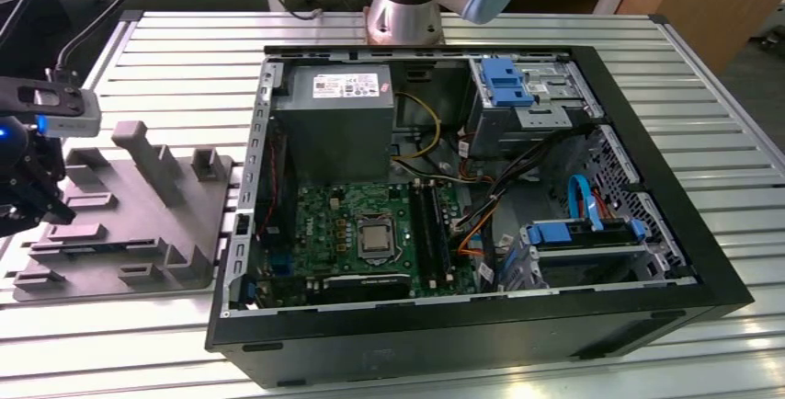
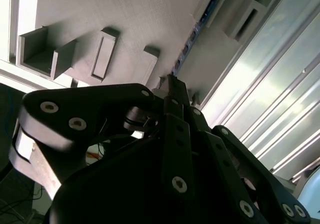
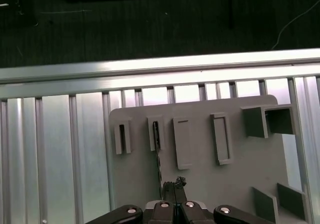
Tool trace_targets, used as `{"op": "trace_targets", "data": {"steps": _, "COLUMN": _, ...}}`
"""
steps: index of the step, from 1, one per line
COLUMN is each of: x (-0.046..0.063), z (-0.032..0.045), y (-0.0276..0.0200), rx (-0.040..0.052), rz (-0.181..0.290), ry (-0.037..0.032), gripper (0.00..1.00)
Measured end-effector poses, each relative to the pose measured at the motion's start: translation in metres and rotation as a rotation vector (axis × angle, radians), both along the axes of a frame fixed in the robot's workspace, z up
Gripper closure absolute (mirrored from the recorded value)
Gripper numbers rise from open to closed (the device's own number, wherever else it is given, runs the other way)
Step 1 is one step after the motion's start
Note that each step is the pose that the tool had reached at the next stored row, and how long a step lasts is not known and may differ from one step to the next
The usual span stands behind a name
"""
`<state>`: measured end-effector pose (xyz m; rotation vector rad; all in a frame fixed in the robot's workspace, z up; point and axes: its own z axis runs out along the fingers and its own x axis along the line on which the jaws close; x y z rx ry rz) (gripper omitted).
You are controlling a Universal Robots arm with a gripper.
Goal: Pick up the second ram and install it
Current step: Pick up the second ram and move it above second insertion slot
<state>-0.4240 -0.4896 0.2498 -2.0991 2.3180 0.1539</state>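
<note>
1. The gripper (image 3: 175,186) is hanging low over the grey tray (image 3: 200,179). The tray is lying on the slatted table (image 1: 748,188), beside the open computer case (image 1: 491,335), on the exterior view's left.
2. The second ram (image 3: 157,144) is standing on its long edge in a tray slot, so its thin faces are offering themselves to a pinch.
3. The fingers (image 2: 176,119) are drawn narrow, almost together, at the stick. They are not pinching it.
4. The stick is sitting in the tray, not lifted, well apart from the motherboard (image 1: 344,224) where it belongs.
</note>
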Motion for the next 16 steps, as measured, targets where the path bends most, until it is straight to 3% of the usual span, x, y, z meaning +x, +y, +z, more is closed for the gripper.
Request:
{"op": "trace_targets", "data": {"steps": 4, "x": 0.000, "z": -0.0042, "y": -0.0024, "rx": 0.0038, "rz": 0.000, "ry": 0.0003, "gripper": 0.90}}
{"op": "trace_targets", "data": {"steps": 10, "x": 0.000, "z": -0.0091, "y": -0.0098, "rx": 0.0082, "rz": 0.000, "ry": 0.0000, "gripper": 0.90}}
{"op": "trace_targets", "data": {"steps": 16, "x": 0.000, "z": -0.0145, "y": -0.0105, "rx": 0.0100, "rz": 0.000, "ry": 0.0000, "gripper": 0.90}}
